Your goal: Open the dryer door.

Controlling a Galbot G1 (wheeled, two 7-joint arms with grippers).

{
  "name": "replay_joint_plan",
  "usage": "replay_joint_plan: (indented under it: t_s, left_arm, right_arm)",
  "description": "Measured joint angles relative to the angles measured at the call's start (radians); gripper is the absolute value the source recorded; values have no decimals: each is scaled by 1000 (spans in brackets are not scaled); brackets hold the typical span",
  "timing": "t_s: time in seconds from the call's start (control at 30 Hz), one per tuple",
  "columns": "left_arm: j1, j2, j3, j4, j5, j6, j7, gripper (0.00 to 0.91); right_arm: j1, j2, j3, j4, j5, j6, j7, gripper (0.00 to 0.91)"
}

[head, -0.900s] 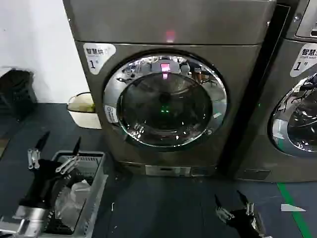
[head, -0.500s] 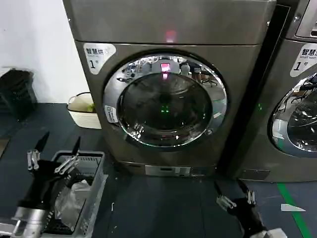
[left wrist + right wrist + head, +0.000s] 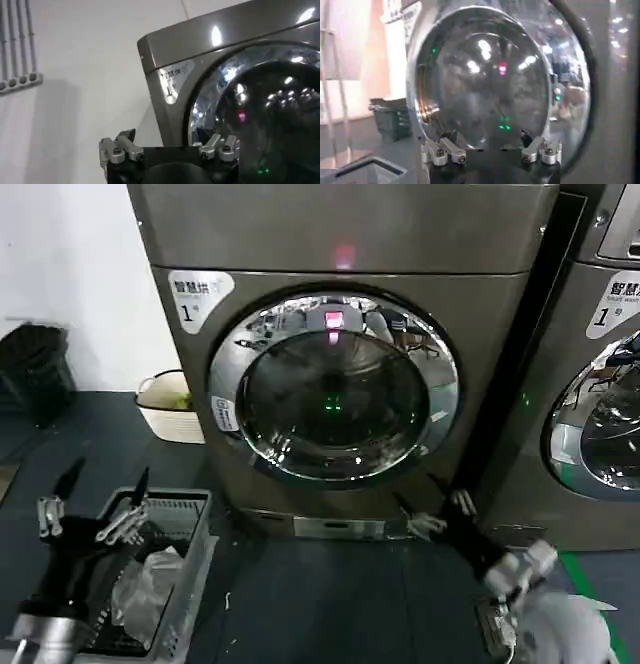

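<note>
- While the dryer door (image 3: 333,389) sits closed on the front of the dryer (image 3: 340,244), the right tool (image 3: 437,511) hangs near its lower right rim, fingers spread apart.
- Left tool (image 3: 85,512) is spread apart too, low over a grey basket (image 3: 190,559) on the floor.

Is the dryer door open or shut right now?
Shut. The dryer door sits flush in the front of the dryer, its chrome ring unbroken all round with no gap. The right gripper, open, is below its lower right edge, not touching it.
</note>
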Motion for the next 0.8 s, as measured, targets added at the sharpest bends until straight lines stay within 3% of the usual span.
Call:
replay_joint_plan:
  t_s: [0.27, 0.33, 0.43, 0.8]
  left_arm:
    - [23, -21, -7, -20, -9, 13, 4, 907]
    - [26, -22, -8, -24, -13, 13, 4, 907]
    - [31, -24, -12, -28, 6, 20, 17, 907]
    - [63, -30, -14, -63, 10, 28, 36, 907]
  right_arm:
    - [256, 4, -238, -142, -8, 12, -104, 907]
    - [324, 23, -299, -194, -44, 27, -109, 907]
    - [416, 68, -376, -276, -76, 31, -117, 907]
    - [663, 277, -527, -590, -84, 69, -185, 907]
